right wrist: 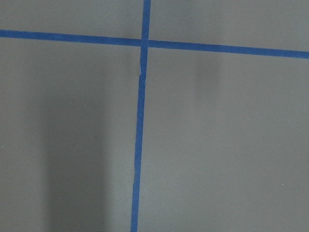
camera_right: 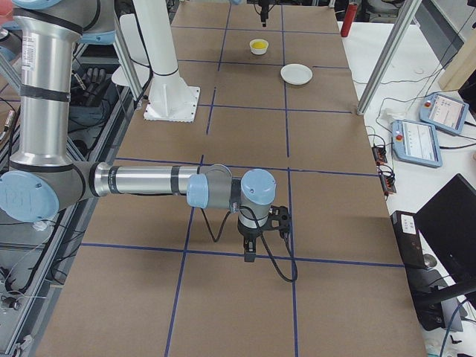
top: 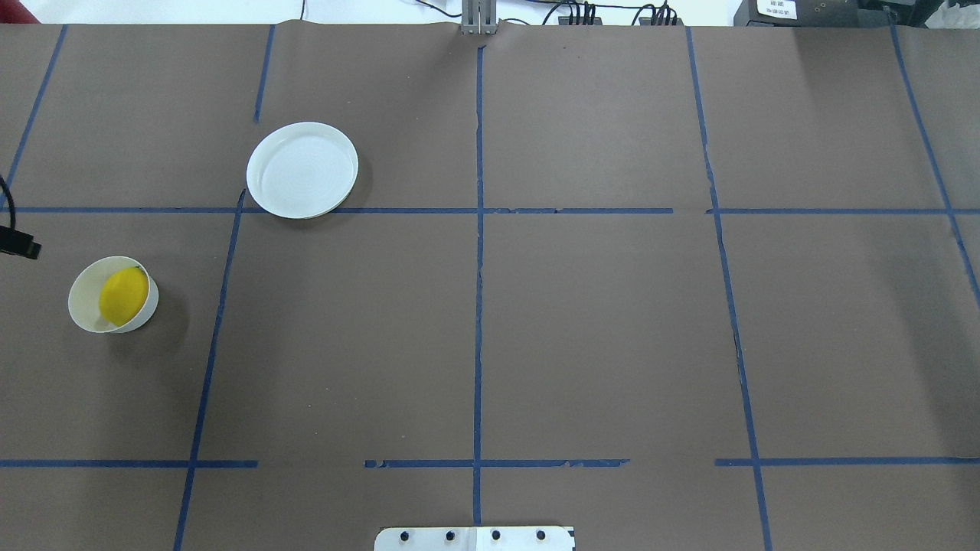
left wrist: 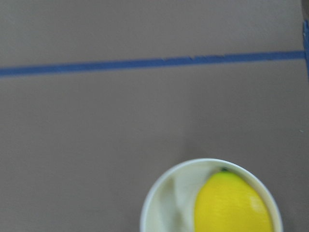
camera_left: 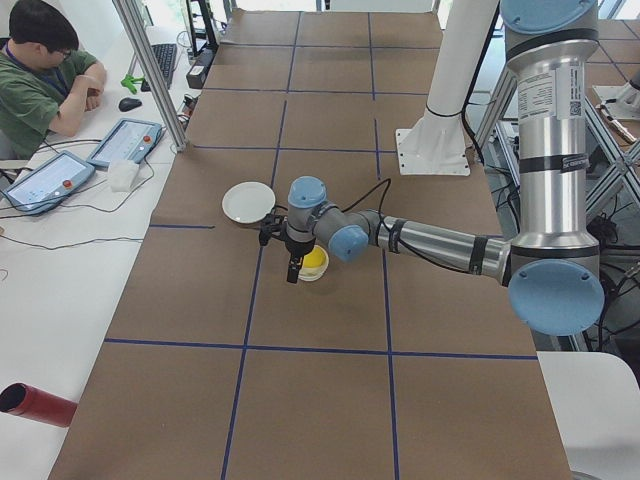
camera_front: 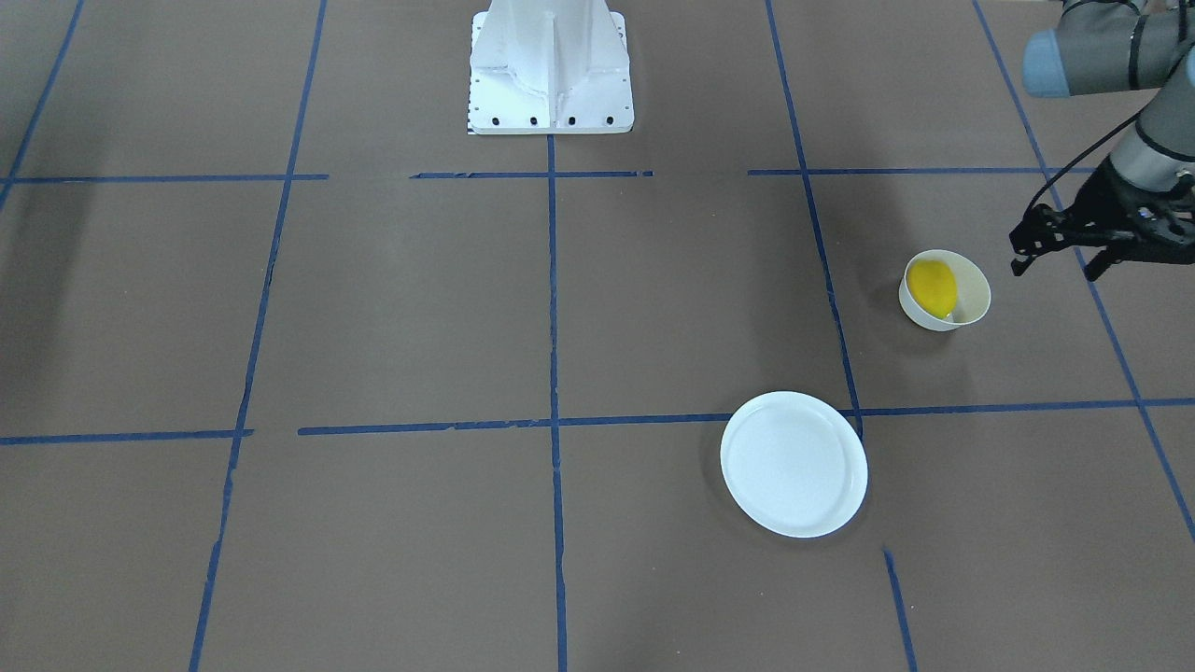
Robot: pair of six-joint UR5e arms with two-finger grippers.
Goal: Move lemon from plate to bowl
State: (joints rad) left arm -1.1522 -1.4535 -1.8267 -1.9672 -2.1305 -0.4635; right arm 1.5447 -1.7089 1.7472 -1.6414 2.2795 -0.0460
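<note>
The yellow lemon (camera_front: 932, 286) lies inside the small white bowl (camera_front: 974, 297), away from the flat white plate (camera_front: 794, 464), which holds nothing. In the overhead view the lemon (top: 122, 295) and the bowl (top: 79, 304) are at the far left, and the plate (top: 302, 170) is farther back. My left gripper (camera_front: 1055, 266) hovers beside the bowl, open and empty, apart from it. The left wrist view looks down on the lemon (left wrist: 231, 205) in the bowl (left wrist: 161, 205). My right gripper (camera_right: 250, 251) shows only in the exterior right view, low over bare table; I cannot tell whether it is open.
The robot's white base (camera_front: 551, 70) stands at the table's middle edge. Blue tape lines cross the brown table. An operator (camera_left: 40, 80) sits beside tablets off the table, and a red cylinder (camera_left: 30, 400) lies off it too.
</note>
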